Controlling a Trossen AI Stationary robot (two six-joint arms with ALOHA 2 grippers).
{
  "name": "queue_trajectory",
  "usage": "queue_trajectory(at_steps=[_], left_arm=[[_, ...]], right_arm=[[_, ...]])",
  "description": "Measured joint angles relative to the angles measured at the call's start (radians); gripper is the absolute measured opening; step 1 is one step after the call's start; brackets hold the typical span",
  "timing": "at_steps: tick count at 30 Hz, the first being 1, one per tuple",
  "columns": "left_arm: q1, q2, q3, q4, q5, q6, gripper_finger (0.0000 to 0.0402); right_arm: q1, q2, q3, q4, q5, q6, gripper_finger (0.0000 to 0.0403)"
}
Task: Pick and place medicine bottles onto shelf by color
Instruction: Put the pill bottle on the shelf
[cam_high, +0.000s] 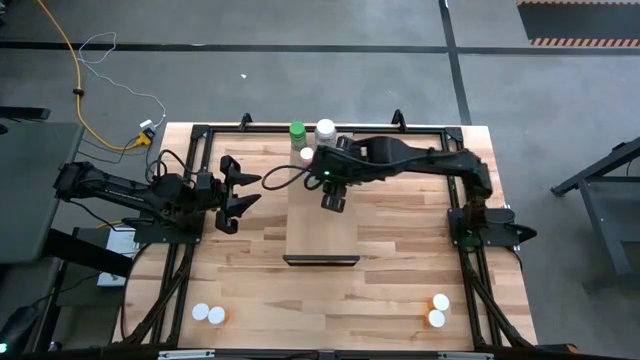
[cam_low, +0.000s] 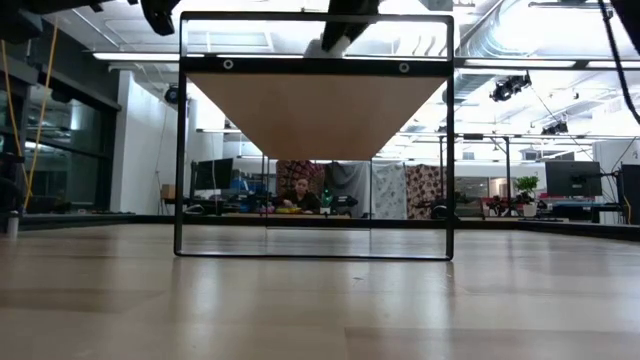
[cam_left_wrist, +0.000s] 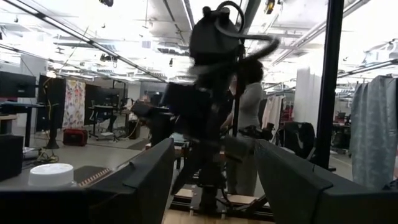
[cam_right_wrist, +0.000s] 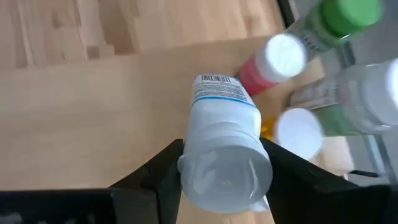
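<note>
Gripping white bottle (cam_right_wrist: 225, 152), barcode label — text unreadable

The shelf (cam_high: 322, 215) stood mid-bench on a black frame (cam_low: 182, 140), its front half bare and open to a gripper from above. Its far end was crowded: a green-capped bottle (cam_high: 297, 130), a white-capped bottle (cam_high: 325, 129) and others huddled close together, with the right gripper (cam_high: 333, 203) and its white bottle (cam_right_wrist: 225, 152) hanging just beside them. Bottle pairs sat near the front-left (cam_high: 208, 314) and front-right (cam_high: 438, 309) corners; the tabletop (cam_high: 400, 270) between lay free.
</note>
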Motion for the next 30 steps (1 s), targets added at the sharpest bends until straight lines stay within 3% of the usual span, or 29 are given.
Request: queue_trajectory(at_steps=[11, 30], left_arm=[[0.0, 0.0, 0.0, -0.005, 0.0, -0.001, 0.0213], [0.0, 0.001, -0.001, -0.005, 0.0, -0.001, 0.0213]], right_arm=[[-0.052, 0.092, 0.066, -0.13, -0.093, 0.02, 0.0172], [-0.075, 0.093, 0.027, -0.114, -0.175, 0.035, 0.0172]])
